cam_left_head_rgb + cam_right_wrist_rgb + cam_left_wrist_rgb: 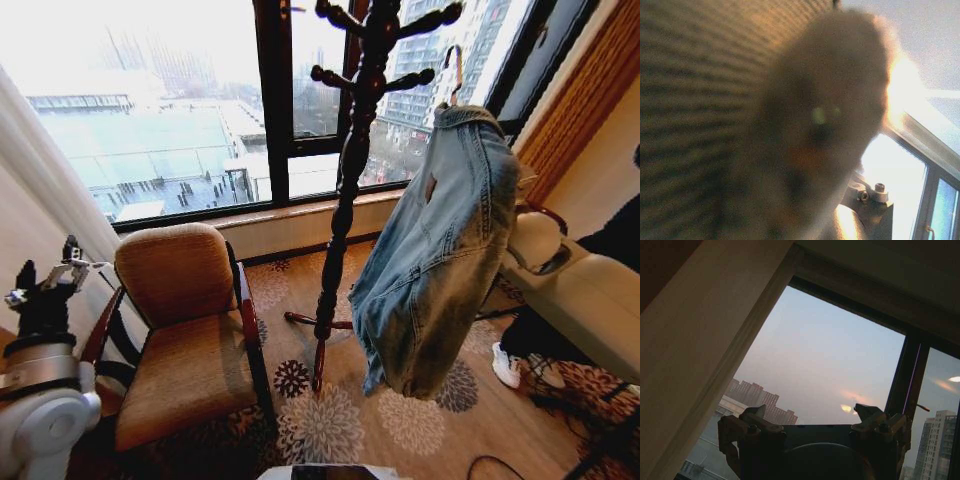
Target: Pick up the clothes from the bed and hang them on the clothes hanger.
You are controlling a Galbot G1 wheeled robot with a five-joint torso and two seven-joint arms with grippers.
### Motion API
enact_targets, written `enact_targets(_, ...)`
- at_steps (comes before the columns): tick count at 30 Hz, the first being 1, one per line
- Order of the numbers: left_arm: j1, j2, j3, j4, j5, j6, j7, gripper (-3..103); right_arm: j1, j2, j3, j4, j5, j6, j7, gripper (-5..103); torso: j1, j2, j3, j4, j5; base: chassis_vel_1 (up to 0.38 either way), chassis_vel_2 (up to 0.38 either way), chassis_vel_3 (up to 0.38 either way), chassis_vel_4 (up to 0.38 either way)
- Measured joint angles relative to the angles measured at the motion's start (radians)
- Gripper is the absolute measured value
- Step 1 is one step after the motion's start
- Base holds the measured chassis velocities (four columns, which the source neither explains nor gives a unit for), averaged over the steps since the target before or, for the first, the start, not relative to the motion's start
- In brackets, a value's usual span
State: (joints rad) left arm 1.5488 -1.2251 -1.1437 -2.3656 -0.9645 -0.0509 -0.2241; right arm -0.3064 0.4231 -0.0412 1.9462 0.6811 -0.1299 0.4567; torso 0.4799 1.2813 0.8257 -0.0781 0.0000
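The clothes, a light blue denim jacket (435,250), hang in the air beside the dark wooden coat stand (345,170). The clothes hanger is inside the jacket's shoulders, and its metal hook (456,72) sticks up by the tip of an upper peg. I cannot tell whether the hook rests on that peg. My left gripper (45,275) is raised at the far left, away from the jacket. It is open against the window in the left wrist view (810,412). A blurred pale mass sits close before my right gripper (867,197). The bed is in view at the right.
A brown armchair (185,330) stands left of the stand's base. A beige bed is at the right, with a person's white shoe (507,365) beside it. The large window (200,120) runs behind, above patterned carpet (330,420).
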Motion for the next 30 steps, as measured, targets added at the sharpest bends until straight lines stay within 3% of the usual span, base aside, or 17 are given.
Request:
enact_targets(13, 0.001, 0.006, -0.006, 0.003, -0.005, -0.001, 0.001, 100, 0.010, 0.019, -0.007, -0.083, -0.023, 0.010, -0.026, 14, 0.000, 0.000, 0.000, 0.0000, 0.0002, 0.000, 0.000, 0.000, 0.000)
enact_targets(30, -0.006, 0.002, 0.003, 0.012, 0.010, 0.002, 0.001, 100, 0.115, 0.073, -0.120, -0.180, -0.069, 0.035, -0.072, 14, 0.000, 0.000, 0.000, 0.0002, -0.0001, 0.000, 0.000, 0.000, 0.000)
